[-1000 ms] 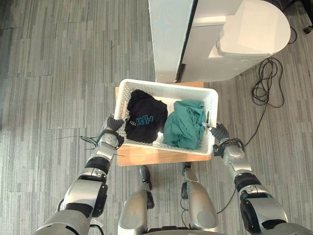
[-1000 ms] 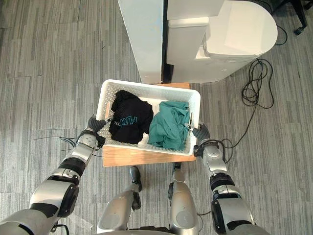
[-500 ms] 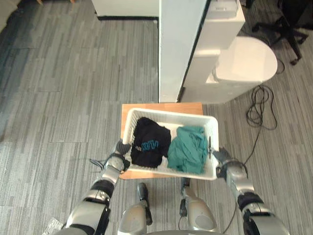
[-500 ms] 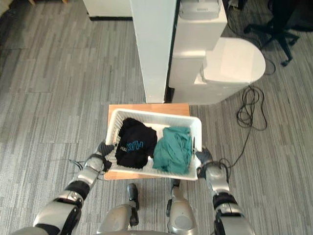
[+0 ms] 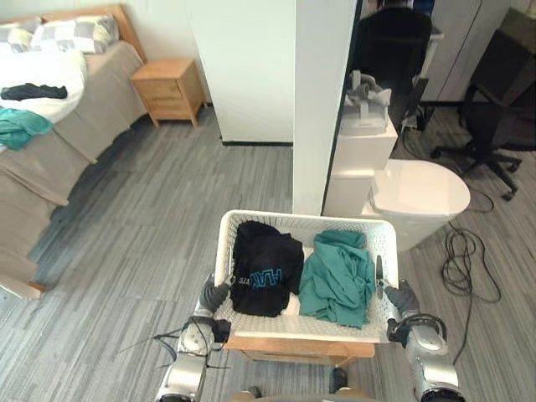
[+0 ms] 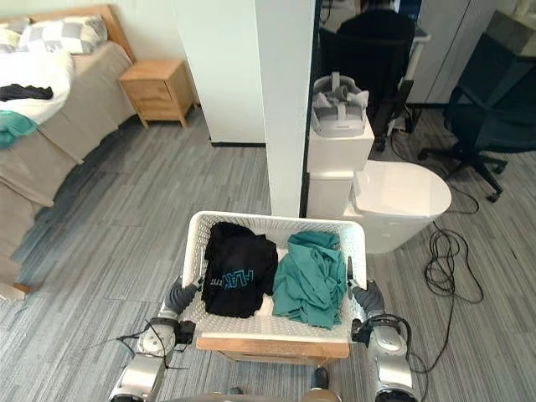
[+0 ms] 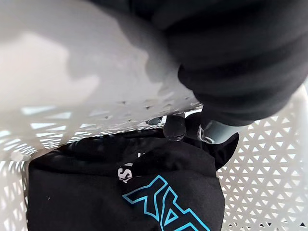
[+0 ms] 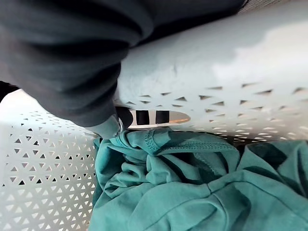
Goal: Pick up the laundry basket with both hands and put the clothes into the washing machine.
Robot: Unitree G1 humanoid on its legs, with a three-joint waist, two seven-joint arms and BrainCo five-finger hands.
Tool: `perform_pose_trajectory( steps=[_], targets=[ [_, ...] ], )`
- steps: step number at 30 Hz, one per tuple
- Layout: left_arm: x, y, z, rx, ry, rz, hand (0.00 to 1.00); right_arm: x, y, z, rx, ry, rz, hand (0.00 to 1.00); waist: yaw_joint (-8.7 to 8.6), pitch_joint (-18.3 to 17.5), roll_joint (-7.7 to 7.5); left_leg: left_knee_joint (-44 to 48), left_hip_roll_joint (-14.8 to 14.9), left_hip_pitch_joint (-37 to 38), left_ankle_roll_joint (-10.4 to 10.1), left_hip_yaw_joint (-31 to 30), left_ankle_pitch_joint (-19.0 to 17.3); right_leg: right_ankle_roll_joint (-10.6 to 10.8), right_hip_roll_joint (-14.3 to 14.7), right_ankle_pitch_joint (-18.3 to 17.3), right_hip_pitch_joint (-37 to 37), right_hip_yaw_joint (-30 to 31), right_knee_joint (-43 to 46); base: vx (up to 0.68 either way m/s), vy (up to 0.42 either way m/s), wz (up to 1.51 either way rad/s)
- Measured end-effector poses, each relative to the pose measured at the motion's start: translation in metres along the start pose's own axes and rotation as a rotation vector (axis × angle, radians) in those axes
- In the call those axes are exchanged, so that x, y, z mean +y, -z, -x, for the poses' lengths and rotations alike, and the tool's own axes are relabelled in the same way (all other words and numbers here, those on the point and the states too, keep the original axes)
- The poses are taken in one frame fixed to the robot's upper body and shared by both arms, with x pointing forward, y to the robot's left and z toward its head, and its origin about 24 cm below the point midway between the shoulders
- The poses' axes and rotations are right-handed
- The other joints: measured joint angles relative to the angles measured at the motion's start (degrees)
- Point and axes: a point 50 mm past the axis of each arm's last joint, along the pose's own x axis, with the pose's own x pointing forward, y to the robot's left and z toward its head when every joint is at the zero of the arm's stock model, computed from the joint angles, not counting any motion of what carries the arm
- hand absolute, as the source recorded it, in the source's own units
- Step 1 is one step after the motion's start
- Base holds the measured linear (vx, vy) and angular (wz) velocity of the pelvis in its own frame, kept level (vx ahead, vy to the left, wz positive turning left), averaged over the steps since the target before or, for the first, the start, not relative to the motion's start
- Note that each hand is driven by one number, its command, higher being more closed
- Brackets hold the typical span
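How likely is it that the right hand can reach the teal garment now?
Very likely. The right hand is curled through the handle slot at the end of the laundry basket, holding it with the left hand. The teal garment lies uncovered inside that wall, but the hand must let go to grasp it.

Bright, even indoor light; soft shadows on the basket (image 5: 301, 216) wall; faint sheen on the white cabinet (image 5: 419, 191).

- Bed (image 5: 50, 142) at the far left — checked pillows (image 5: 63, 33), a black garment (image 5: 33, 90) and a teal garment (image 5: 17, 130) lie on it.
- Wooden nightstand (image 5: 170, 90) just beside the bed.
- White pillar (image 5: 322, 100) in the middle.
- Headset (image 5: 366, 107) on a white cabinet (image 5: 360, 159).
- Black office chair (image 5: 502, 109) at right.
- Wooden table (image 5: 293, 345) — nearest edge showing.
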Motion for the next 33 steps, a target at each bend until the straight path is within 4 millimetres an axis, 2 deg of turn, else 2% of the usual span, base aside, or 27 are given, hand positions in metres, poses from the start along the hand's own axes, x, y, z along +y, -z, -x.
perform_pose_trajectory(
  steps=[3,6,8,9,10,11,13,14,15,16,17,18,19,20,21,22,23,24,25,26,27,29,30,31,32,33],
  targets=[
    [-0.003,0.006,0.006,0.021,0.028,0.020,1.00,-0.002,0.005,0.003,0.015,0.002,-0.009,1.00,0.11,-0.1,-0.20,4.3,1.3,-2.5,-0.8,-1.6,-0.6,-0.7,0.9,0.3,-0.6,-0.5,0.2,-0.02,-0.051,0.10],
    [-0.006,0.006,0.006,0.024,0.042,0.023,1.00,-0.004,0.005,0.002,0.019,0.002,0.002,1.00,0.31,-0.1,-0.08,11.7,2.1,-5.9,-2.1,-4.1,-1.2,-2.7,1.8,-0.2,-3.0,0.4,4.7,-0.07,-0.042,-0.11],
    [-0.008,0.004,0.007,0.017,0.054,0.027,1.00,-0.003,0.004,0.002,0.015,-0.006,0.009,1.00,0.26,0.0,-0.71,13.4,0.9,-5.7,-3.4,-9.0,-1.2,-2.8,0.2,-1.3,-4.8,2.0,7.5,-0.11,-0.009,-0.41],
    [-0.010,0.000,0.009,-0.004,0.057,0.031,1.00,-0.004,0.001,0.000,0.008,-0.008,0.007,1.00,0.87,0.2,-0.27,22.6,0.8,-6.5,-3.2,-12.8,-5.0,-2.7,0.5,-1.8,-6.2,3.7,9.3,-0.13,0.066,-0.68],
    [-0.011,-0.001,0.010,-0.009,0.058,0.033,1.00,-0.006,0.000,0.000,0.005,-0.003,0.005,1.00,1.07,-0.1,0.52,26.4,0.7,-6.4,-4.4,-14.7,-6.6,-2.5,1.0,-2.0,-6.5,4.9,10.0,-0.17,0.100,-0.95],
    [-0.012,-0.006,0.012,-0.031,0.057,0.041,1.00,-0.008,0.001,0.001,0.001,0.002,-0.014,1.00,0.79,-0.5,2.08,28.6,1.3,-4.3,-6.7,-18.0,-9.4,-2.0,2.3,-1.7,-7.7,6.9,10.5,-0.17,0.147,-0.68],
    [-0.011,-0.013,0.012,-0.059,0.057,0.037,1.00,-0.006,0.002,0.003,-0.006,0.000,-0.050,1.00,-0.44,-0.8,2.15,25.7,1.2,-3.4,-6.1,-19.3,-13.2,-1.4,3.1,-1.3,-10.4,8.6,11.0,-0.20,0.202,-0.61],
    [-0.009,-0.015,0.012,-0.071,0.054,0.027,1.00,-0.005,0.005,0.009,-0.011,0.005,-0.072,1.00,-0.96,-1.1,1.66,22.6,1.3,-3.4,-3.6,-17.7,-16.0,-0.2,3.4,-0.5,-13.0,10.6,10.9,-0.32,0.261,-0.84],
    [-0.005,-0.016,0.011,-0.075,0.054,0.006,1.00,-0.002,0.010,0.014,-0.004,0.011,-0.096,1.00,-1.18,-0.8,-0.09,20.9,0.4,-3.7,-1.5,-15.0,-17.8,0.8,2.8,0.5,-15.2,13.7,10.5,-0.34,0.260,-0.95],
    [-0.003,-0.014,0.012,-0.072,0.054,-0.006,1.00,-0.001,0.014,0.018,0.008,0.016,-0.103,1.00,-1.17,-0.6,-1.58,20.8,-0.7,-4.0,-1.3,-12.8,-17.7,1.0,2.3,0.5,-15.7,15.4,9.4,-0.36,0.264,-1.09],
    [-0.002,-0.013,0.012,-0.063,0.065,-0.034,1.00,0.001,0.021,0.028,0.027,0.027,-0.122,1.00,-1.11,-0.7,-3.55,21.4,-1.9,-5.3,-0.3,-10.0,-16.9,1.9,2.0,-0.3,-16.4,18.7,6.3,-0.24,0.191,-1.08],
    [-0.002,-0.013,0.012,-0.061,0.069,-0.047,1.00,0.001,0.025,0.034,0.037,0.038,-0.127,1.00,-1.06,-0.8,-4.35,21.4,-2.3,-5.6,0.7,-7.8,-16.3,3.7,2.0,-2.6,-16.9,20.9,4.9,-0.27,0.217,-1.63],
    [-0.002,-0.013,0.012,-0.062,0.069,-0.054,1.00,0.001,0.026,0.038,0.035,0.047,-0.133,1.00,-1.32,-0.8,-4.83,19.2,-1.3,-6.1,3.1,-1.9,-14.2,7.9,2.3,-8.0,-18.7,22.3,3.6,-0.27,0.169,-2.26],
    [0.001,-0.013,0.012,-0.063,0.055,-0.049,1.00,0.003,0.023,0.037,0.024,0.043,-0.134,1.00,-1.47,-1.1,-5.64,16.5,-0.7,-5.6,4.5,5.3,-12.5,4.6,2.7,-5.6,-21.7,18.7,5.9,-0.28,0.136,-2.52],
    [0.002,-0.013,0.012,-0.062,0.045,-0.046,1.00,0.004,0.021,0.035,0.020,0.037,-0.133,1.00,-1.38,-1.1,-5.51,15.2,-0.1,-4.8,4.8,8.8,-11.7,2.1,3.3,-4.0,-22.7,15.5,8.7,-0.29,0.101,-2.96],
    [0.006,-0.013,0.011,-0.062,0.031,-0.042,1.00,0.007,0.018,0.031,0.010,0.029,-0.136,1.00,-0.92,-0.7,-4.59,11.6,1.4,-2.0,5.1,15.7,-9.9,-1.9,4.0,-3.0,-22.5,8.3,15.8,-0.23,0.074,-2.97],
    [0.009,-0.014,0.011,-0.065,0.016,-0.033,1.00,0.010,0.014,0.028,-0.003,0.018,-0.138,1.00,-1.48,-0.6,-4.20,9.0,2.7,0.6,5.1,21.3,-8.6,-4.0,3.9,-5.0,-21.0,3.8,23.5,-0.22,0.060,-2.81],
    [0.010,-0.015,0.011,-0.070,0.013,-0.023,1.00,0.011,0.014,0.028,-0.005,0.016,-0.140,1.00,-1.72,-0.4,-3.36,8.7,3.5,1.0,5.0,23.9,-8.3,-4.3,3.4,-6.4,-20.1,3.1,27.1,-0.21,0.017,-2.22],
    [0.014,-0.017,0.011,-0.080,-0.001,-0.008,1.00,0.013,0.014,0.028,-0.009,0.016,-0.147,1.00,-1.89,-0.5,-3.46,8.8,4.3,1.3,4.9,26.9,-8.3,-4.1,2.2,-8.5,-18.4,3.2,31.9,-0.26,-0.059,-2.08],
    [0.017,-0.018,0.011,-0.084,-0.009,0.021,1.00,0.015,0.012,0.028,-0.020,0.007,-0.148,1.00,-2.29,-0.8,-4.05,8.6,5.1,1.1,4.2,31.1,-7.9,-3.6,-0.6,-11.4,-16.2,3.8,36.5,-0.21,-0.064,-1.95],
    [0.017,-0.018,0.011,-0.084,-0.011,0.041,1.00,0.015,0.011,0.026,-0.027,0.006,-0.146,1.00,-2.45,-0.9,-4.07,8.4,5.5,0.9,3.7,32.6,-7.8,-3.7,-1.9,-12.2,-15.5,4.1,36.8,-0.16,-0.127,-1.80],
    [0.018,-0.017,0.011,-0.080,-0.015,0.065,1.00,0.016,0.006,0.019,-0.037,-0.001,-0.139,1.00,-3.09,-1.0,-4.22,7.4,6.5,0.8,2.3,37.0,-7.2,-3.9,-7.1,-13.0,-13.7,3.1,34.2,-0.10,-0.215,-1.48],
    [0.018,-0.016,0.011,-0.079,-0.012,0.073,1.00,0.014,0.008,0.019,-0.033,0.003,-0.134,1.00,-3.37,-1.3,-4.72,7.9,7.4,1.2,0.4,38.9,-7.3,-3.6,-9.0,-12.8,-13.1,3.0,31.1,-0.07,-0.258,-1.30],
    [0.018,-0.015,0.011,-0.075,-0.012,0.078,1.00,0.014,0.009,0.020,-0.030,0.004,-0.136,1.00,-3.47,-1.4,-4.80,8.8,8.6,1.6,-1.7,40.5,-7.3,-2.5,-9.6,-11.9,-13.0,3.3,28.3,-0.01,-0.287,-0.95],
    [0.019,-0.014,0.011,-0.071,-0.014,0.080,1.00,0.014,0.009,0.021,-0.029,0.005,-0.139,1.00,-3.48,-1.4,-4.74,9.8,9.6,2.1,-2.7,41.6,-7.5,-0.6,-9.5,-10.6,-12.7,3.3,26.1,0.09,-0.412,-0.89],
    [0.021,-0.010,0.011,-0.051,-0.018,0.074,1.00,0.018,0.015,0.023,-0.012,0.005,-0.154,1.00,-3.59,-1.5,-4.79,14.8,13.6,3.5,-4.9,42.8,-8.1,3.6,-7.2,-7.8,-10.2,3.1,20.7,0.10,-0.355,-0.83]
  ],
)
